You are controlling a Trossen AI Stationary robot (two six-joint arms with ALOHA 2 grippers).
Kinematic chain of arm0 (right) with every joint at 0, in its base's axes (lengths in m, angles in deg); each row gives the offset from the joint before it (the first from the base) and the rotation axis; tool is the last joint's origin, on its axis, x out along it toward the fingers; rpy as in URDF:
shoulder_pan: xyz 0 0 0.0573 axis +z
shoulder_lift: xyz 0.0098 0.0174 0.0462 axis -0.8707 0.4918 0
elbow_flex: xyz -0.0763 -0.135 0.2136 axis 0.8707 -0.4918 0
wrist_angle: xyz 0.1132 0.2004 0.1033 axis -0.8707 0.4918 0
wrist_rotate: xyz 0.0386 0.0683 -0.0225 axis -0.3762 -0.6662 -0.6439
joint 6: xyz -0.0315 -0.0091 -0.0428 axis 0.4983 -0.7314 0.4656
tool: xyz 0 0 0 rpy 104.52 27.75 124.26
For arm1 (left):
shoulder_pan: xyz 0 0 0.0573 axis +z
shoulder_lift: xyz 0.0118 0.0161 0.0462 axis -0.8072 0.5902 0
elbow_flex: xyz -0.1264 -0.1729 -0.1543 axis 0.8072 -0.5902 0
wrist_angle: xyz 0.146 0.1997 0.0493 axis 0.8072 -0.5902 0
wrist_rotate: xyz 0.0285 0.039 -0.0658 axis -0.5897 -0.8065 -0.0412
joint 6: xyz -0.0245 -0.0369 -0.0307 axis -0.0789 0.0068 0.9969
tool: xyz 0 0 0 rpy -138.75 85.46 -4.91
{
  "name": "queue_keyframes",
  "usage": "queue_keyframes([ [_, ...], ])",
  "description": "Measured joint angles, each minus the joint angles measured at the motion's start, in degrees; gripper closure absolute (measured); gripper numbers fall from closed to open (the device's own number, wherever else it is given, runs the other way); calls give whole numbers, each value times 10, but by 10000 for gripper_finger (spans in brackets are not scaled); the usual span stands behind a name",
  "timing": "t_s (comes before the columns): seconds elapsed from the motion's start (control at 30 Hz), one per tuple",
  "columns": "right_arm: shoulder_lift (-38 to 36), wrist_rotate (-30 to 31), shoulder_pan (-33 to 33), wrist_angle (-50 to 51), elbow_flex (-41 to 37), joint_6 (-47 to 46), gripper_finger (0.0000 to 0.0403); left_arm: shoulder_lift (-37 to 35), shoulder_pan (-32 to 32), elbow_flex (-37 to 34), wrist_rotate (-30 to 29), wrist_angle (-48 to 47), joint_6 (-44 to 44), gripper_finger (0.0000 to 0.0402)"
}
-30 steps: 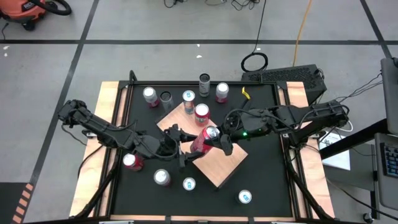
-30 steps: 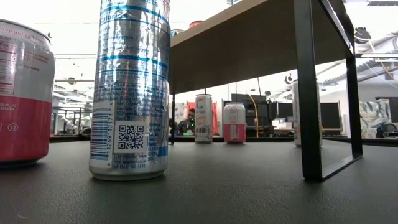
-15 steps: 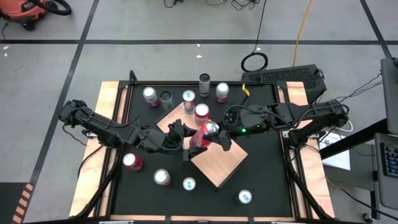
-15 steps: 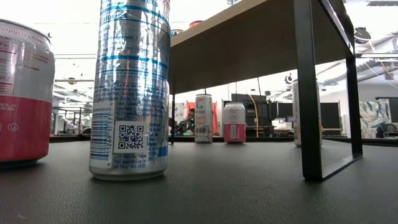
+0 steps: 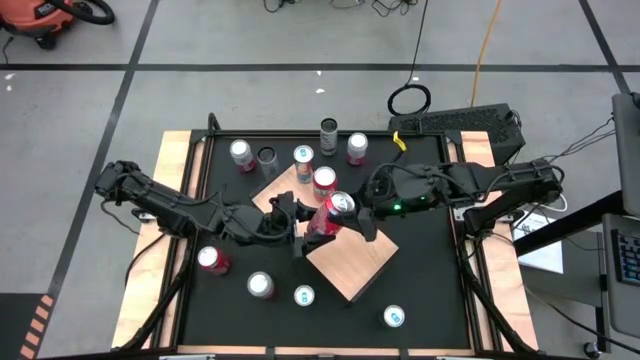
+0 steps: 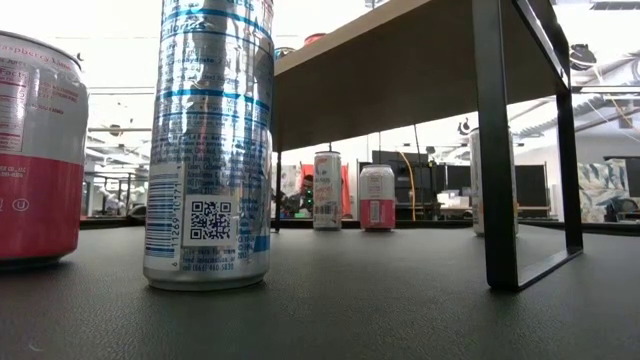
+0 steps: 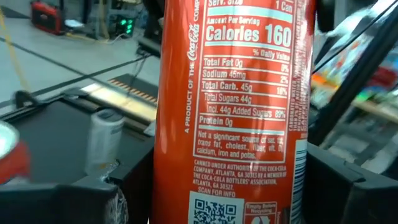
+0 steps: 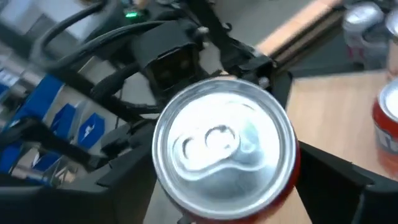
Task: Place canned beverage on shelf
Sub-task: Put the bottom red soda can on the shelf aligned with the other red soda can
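A red cola can (image 5: 328, 217) hangs tilted above the shelf (image 5: 355, 258), a pale wooden slab set cornerwise on the black table. My left gripper (image 5: 314, 230) comes from the left and is shut on the can's lower part (image 7: 236, 112). My right gripper (image 5: 348, 212) comes from the right. Its fingers stand spread on either side of the can's top end (image 8: 224, 149), whose silver lid faces the right wrist camera. A red-and-white can (image 5: 324, 181) stands on the shelf near its far corner. My left gripper pinches the can's side wall (image 7: 168, 186) between its two fingers, low on the can. The fingers come level from the table's left and lie across the can. The can is clear of the shelf, leaning with its lid toward the far right. My right gripper flanks the can just below the lid; I cannot tell whether its fingers (image 8: 329, 177) touch the wall.
Several more cans stand on the table: a row along the far edge (image 5: 329, 132) and others near the front (image 5: 260, 285) (image 5: 394, 317). In the low view the shelf's black legs (image 6: 497, 150) rise on the right, with a tall silver can (image 6: 208, 150) close by.
The red can, still between the two grippers, has shifted a little toward the table's far edge above the shelf, its lid end leading. My right gripper has drawn slightly the same way.
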Motion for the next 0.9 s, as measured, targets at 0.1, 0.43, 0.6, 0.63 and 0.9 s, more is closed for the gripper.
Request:
queue_keyframes([
  [0.1,-23,-30,0,5,1,32,54,0,-8,0,6,41,1,113],
  [0.43,-58,-126,-4,-13,1,148,35,-1,-6,0,63,128,42,113],
  [0.6,-55,-158,-9,-19,0,174,35,-1,-5,0,69,163,42,113],
  [0.63,-55,-158,-11,-25,0,179,35,-1,-5,0,69,170,42,113],
  [0.9,-54,-229,-58,-82,0,195,34,-1,10,1,101,207,95,113],
])
